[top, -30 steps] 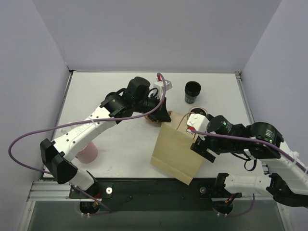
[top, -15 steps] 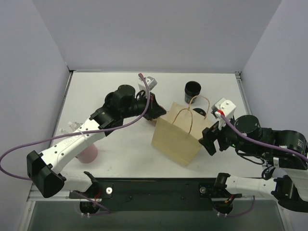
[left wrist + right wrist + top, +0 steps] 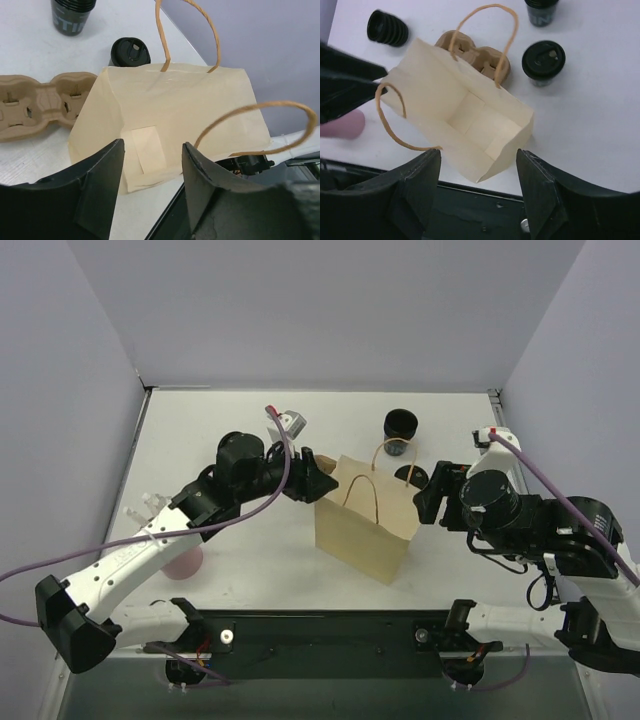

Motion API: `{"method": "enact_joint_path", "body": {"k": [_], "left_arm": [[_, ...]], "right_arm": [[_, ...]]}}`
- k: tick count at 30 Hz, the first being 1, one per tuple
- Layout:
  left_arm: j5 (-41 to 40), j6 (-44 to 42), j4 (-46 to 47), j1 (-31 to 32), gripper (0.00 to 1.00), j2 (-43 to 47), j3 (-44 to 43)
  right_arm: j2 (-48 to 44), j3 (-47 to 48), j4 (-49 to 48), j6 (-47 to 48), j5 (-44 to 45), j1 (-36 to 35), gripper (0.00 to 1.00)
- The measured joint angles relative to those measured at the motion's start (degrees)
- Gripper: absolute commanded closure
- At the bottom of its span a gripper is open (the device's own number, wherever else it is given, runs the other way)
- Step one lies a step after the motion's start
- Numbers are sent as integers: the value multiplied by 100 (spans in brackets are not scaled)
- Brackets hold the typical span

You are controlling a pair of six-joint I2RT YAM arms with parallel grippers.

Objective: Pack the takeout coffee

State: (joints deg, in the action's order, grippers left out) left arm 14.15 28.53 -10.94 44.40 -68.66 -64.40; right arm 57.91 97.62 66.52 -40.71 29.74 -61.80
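The takeout coffee (image 3: pixel 543 60), a small black cup with a round lid, stands on the table just behind the paper bag (image 3: pixel 362 532) and shows in part in the top view (image 3: pixel 409 475). It also appears beyond the bag in the left wrist view (image 3: pixel 130 51). The bag stands upright with its mouth open (image 3: pixel 470 120) and both handles up. My left gripper (image 3: pixel 318 478) is open beside the bag's upper left edge, nothing between its fingers (image 3: pixel 152 145). My right gripper (image 3: pixel 425 498) is open above the bag's right side, also holding nothing (image 3: pixel 479 152).
A brown pulp carrier (image 3: pixel 40 105) lies flat behind the bag (image 3: pixel 476 56). A stack of lidless black cups (image 3: pixel 400 430) stands at the back. A stack of loose black lids (image 3: pixel 387 27) lies to the left. A pink object (image 3: pixel 184 560) sits near the left arm.
The bag went from lying tilted to standing upright with its mouth open. My left gripper opened and drew back left of the bag. My right gripper rose and moved right.
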Motion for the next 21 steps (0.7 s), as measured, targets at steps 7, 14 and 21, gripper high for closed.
{"method": "enact_joint_path", "body": {"k": [7,14,21], "left_arm": [[-468,9,-555,-197,33,306,-146],[-992,-74,-1300,-490,32,-83,-883],[-1235,-103,-1779,-804,31,-625,-1475]], "right_arm": [[-175,-439,817,-2481,398,76,39],[372,-527,883,-3534,485,278,43],[573,-1261,868,-3685,474,695,49]]}}
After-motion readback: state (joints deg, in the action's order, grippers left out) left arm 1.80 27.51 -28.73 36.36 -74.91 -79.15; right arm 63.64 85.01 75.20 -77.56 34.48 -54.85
